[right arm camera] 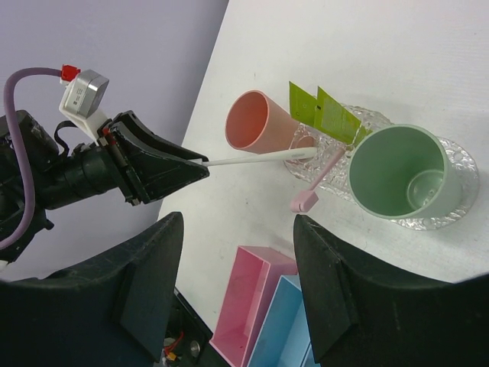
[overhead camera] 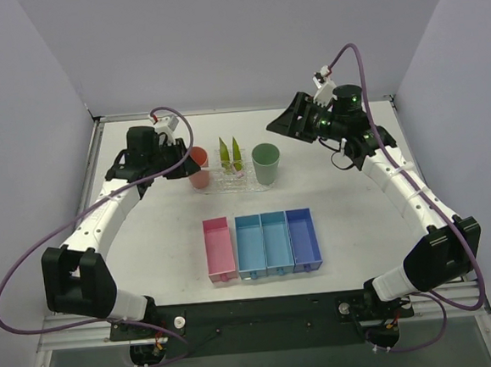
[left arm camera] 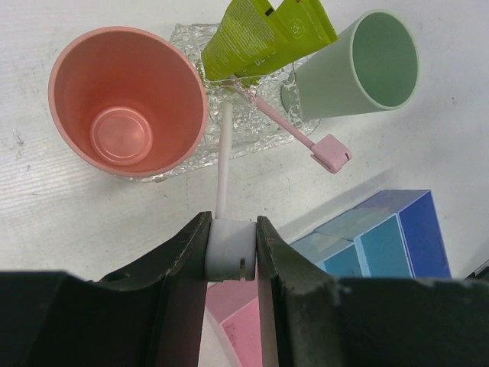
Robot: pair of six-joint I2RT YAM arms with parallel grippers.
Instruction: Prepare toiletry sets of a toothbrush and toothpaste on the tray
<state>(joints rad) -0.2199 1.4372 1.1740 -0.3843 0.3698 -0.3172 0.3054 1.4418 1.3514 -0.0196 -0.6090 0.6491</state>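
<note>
Tray (overhead camera: pixel 237 187) sits at 12 o'clock from the row of bins (overhead camera: pixel 263 243), with a strip of bare counter (overhead camera: pixel 165 241) between them. On the tray, the pink cup (overhead camera: pixel 197 167) stands at the 9 o'clock end and the green cup (overhead camera: pixel 266 163) at the 3 o'clock end. The two toothpaste tubes (overhead camera: pixel 230 155) stand upright between the cups.

The left gripper (left arm camera: pixel 231 222) is at 9 o'clock of the tray, just beside the pink cup. It is clenched on the white end of one toothbrush (left arm camera: pixel 224 160). The slim handle of this toothbrush reaches across the tray rim, in the narrow gap between the pink cup and the tubes (whether its far tip touches the tray, I cannot tell).

The second toothbrush (left arm camera: pixel 294 136) lies slanted. One end is at the foot of the tubes, and its pink head (left arm camera: pixel 331 153) hangs past the tray edge on the side toward the bins, near the green cup.

The right gripper (right arm camera: pixel 238 229) is at 2 o'clock of the tray, well apart from it. Its jaws are partly open and hold nothing.

The counter around the bins is open at 9 o'clock and at 3 o'clock. The back wall (overhead camera: pixel 235 48) stands behind the tray at 12 o'clock.
</note>
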